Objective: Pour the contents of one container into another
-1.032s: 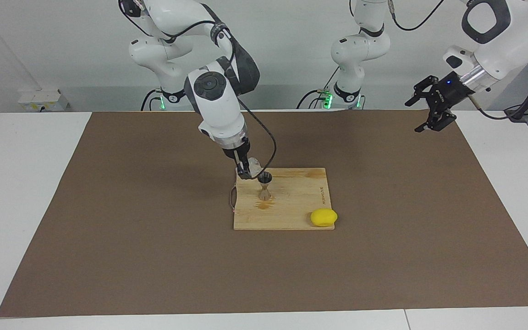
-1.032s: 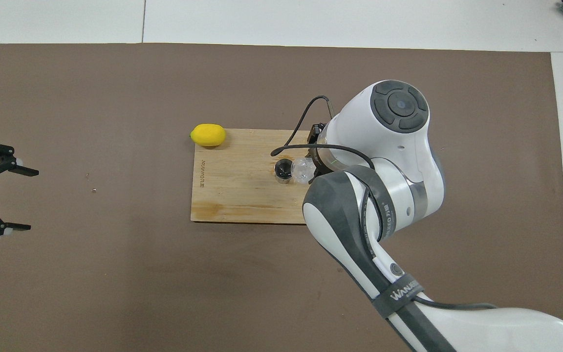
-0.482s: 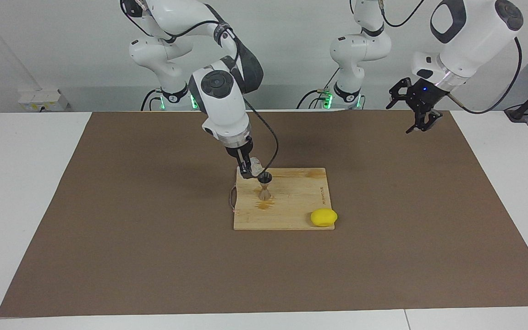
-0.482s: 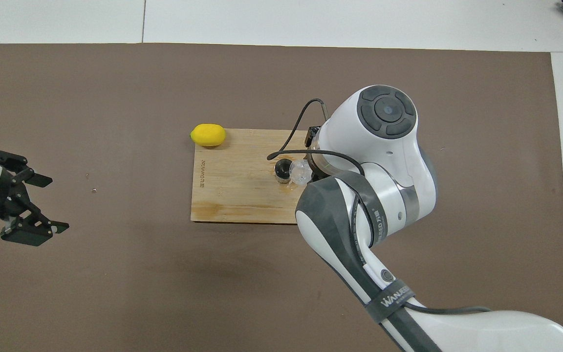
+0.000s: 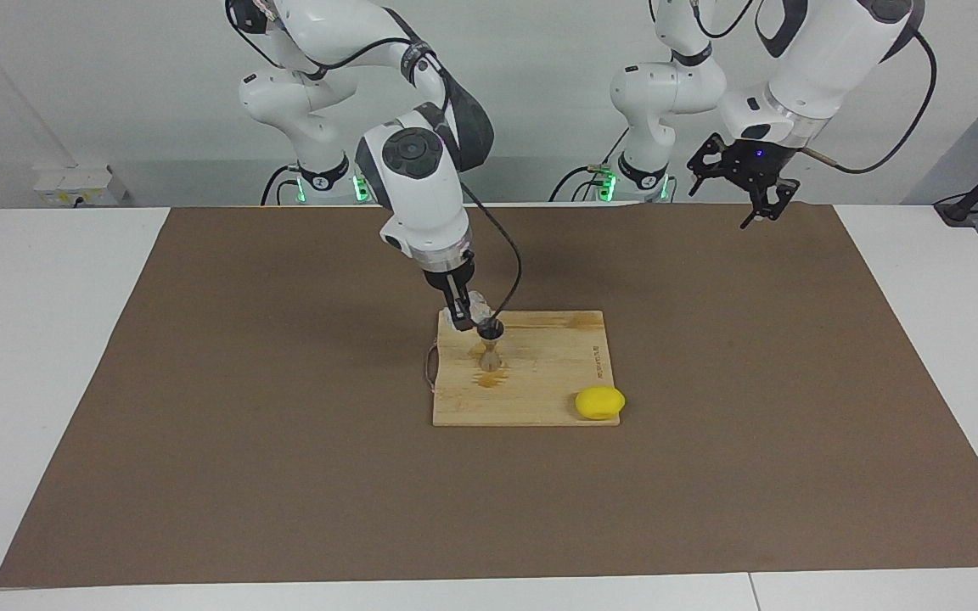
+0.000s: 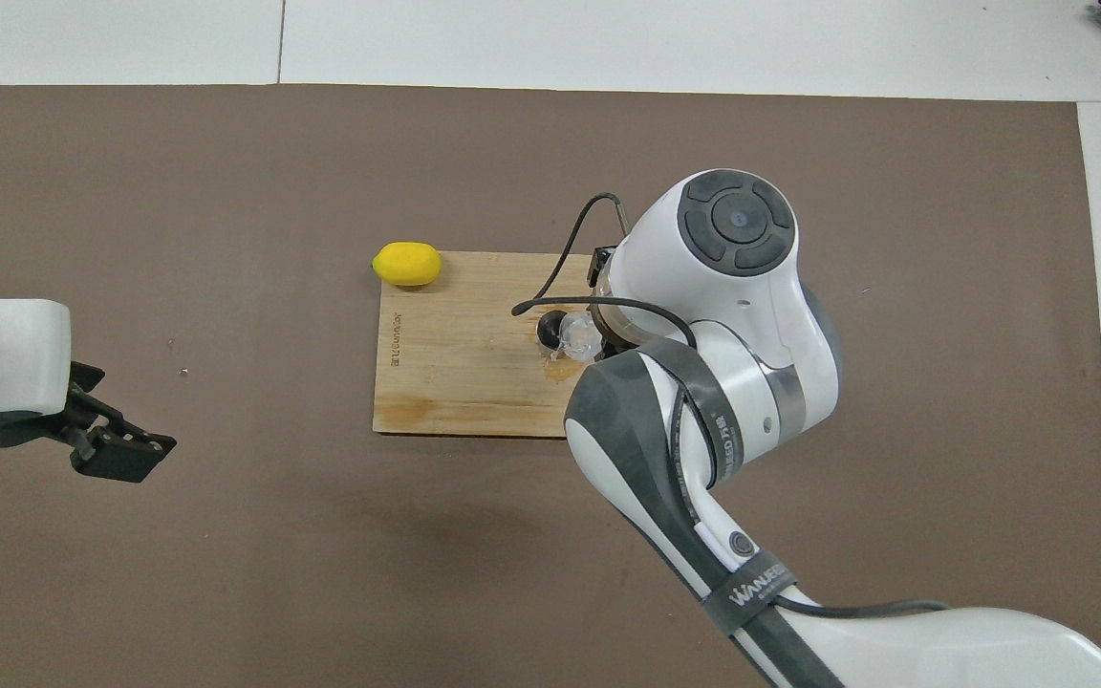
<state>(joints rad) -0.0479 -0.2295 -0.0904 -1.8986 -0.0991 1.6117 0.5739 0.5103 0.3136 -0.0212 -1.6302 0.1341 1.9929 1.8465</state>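
Observation:
A small clear glass cup (image 5: 474, 305) is tipped on its side with its mouth over the top of the silver hourglass jigger (image 5: 489, 343). My right gripper (image 5: 461, 319) is shut on the cup. The jigger stands upright on a wooden cutting board (image 5: 540, 373). In the overhead view the cup (image 6: 577, 336) partly covers the jigger's dark mouth (image 6: 549, 329), and the right arm's wrist hides the gripper. My left gripper (image 5: 759, 202) hangs open and empty, high over the mat's corner at the left arm's end of the table, close to the robots.
A yellow lemon (image 5: 599, 402) lies at the board's corner farthest from the robots, toward the left arm's end. An amber wet patch (image 5: 489, 381) marks the board beside the jigger's foot. The board (image 6: 455, 373) lies mid-table on a brown mat (image 5: 285, 441).
The left arm has turned and moved level toward the middle of the table, its gripper still open. The right wrist has turned a little, tipping the cup further over the jigger.

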